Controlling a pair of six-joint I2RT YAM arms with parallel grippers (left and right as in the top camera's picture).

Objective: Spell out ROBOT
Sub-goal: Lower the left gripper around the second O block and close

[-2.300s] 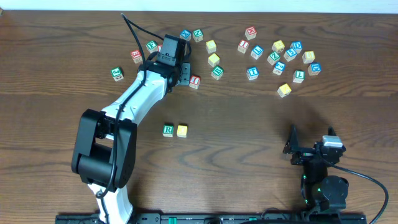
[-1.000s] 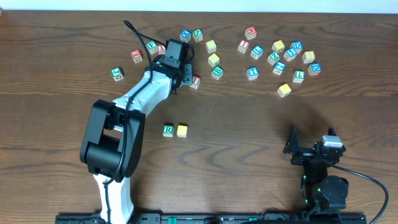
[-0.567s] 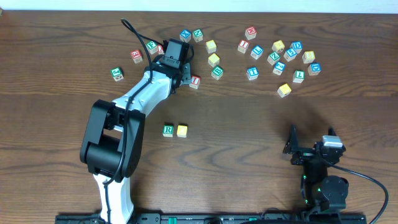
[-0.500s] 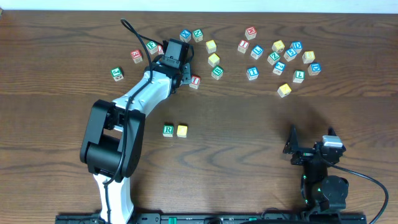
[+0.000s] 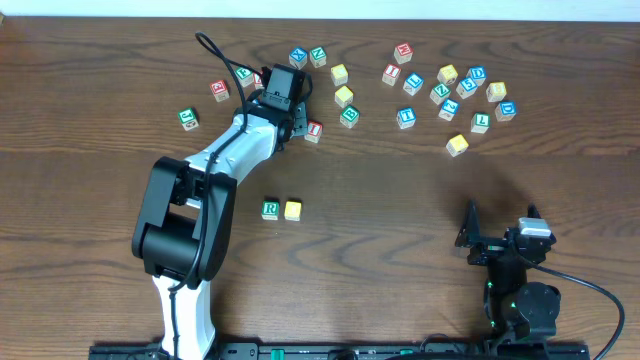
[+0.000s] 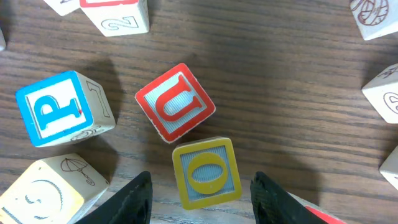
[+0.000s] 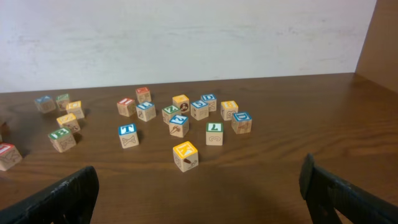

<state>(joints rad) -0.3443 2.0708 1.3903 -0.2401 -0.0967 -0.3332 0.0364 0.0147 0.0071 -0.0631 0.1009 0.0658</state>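
A green R block and a yellow block sit side by side at the table's middle. My left gripper reaches into the far-left cluster of blocks. In the left wrist view its fingers are open, one on each side of a yellow O block that lies on the table. A red U block touches the O block's far corner. A blue P block lies to the left. My right gripper is open and empty near the front right; it also shows in the right wrist view.
Many letter blocks are scattered along the far side of the table, with a group at the far right. A lone yellow block sits nearer, also in the right wrist view. A cream block is close to my left finger.
My left arm has swung a little further toward the far-left cluster and then settled. The blocks and the right arm have not moved.
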